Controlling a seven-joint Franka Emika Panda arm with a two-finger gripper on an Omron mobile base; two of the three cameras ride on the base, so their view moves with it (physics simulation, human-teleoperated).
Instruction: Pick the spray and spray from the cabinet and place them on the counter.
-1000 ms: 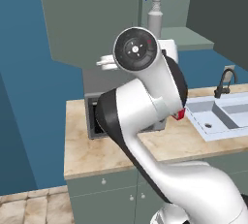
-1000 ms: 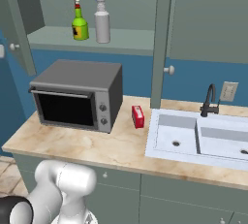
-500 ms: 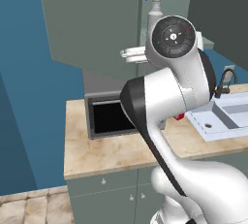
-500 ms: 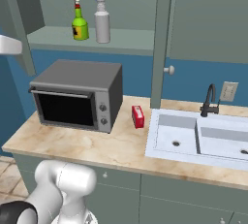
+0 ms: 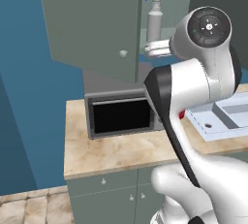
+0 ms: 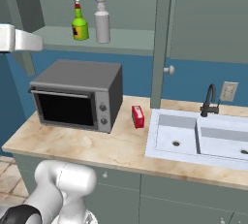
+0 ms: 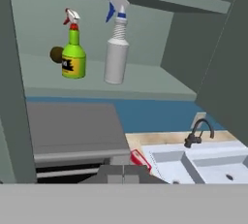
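Observation:
Two sprays stand side by side on the shelf of the open cabinet (image 6: 131, 41). The tall grey-white spray (image 7: 116, 53) (image 6: 101, 22) (image 5: 155, 19) has a blue-white nozzle. To its left is the shorter green spray (image 7: 73, 58) (image 6: 80, 24) with a red-white nozzle and a yellow label. My gripper (image 7: 123, 170) is shut and holds nothing. It hangs in the air well short of the shelf and points at both bottles. Below lies the beige marbled counter (image 6: 97, 145) (image 5: 111, 150).
A small brown ball (image 7: 56, 54) sits behind the green spray. A grey toaster oven (image 6: 77, 94) (image 5: 121, 114) stands under the shelf, with a flat red box (image 6: 138, 116) beside it. To the right are the sink (image 6: 193, 140) and faucet (image 6: 209, 99). An open cabinet door (image 5: 92, 19) hangs at the left.
The arm's upper joint has swung right and up in the left base view, uncovering the toaster oven. The hand has come further in at the right base view's left edge. The bottles have not moved.

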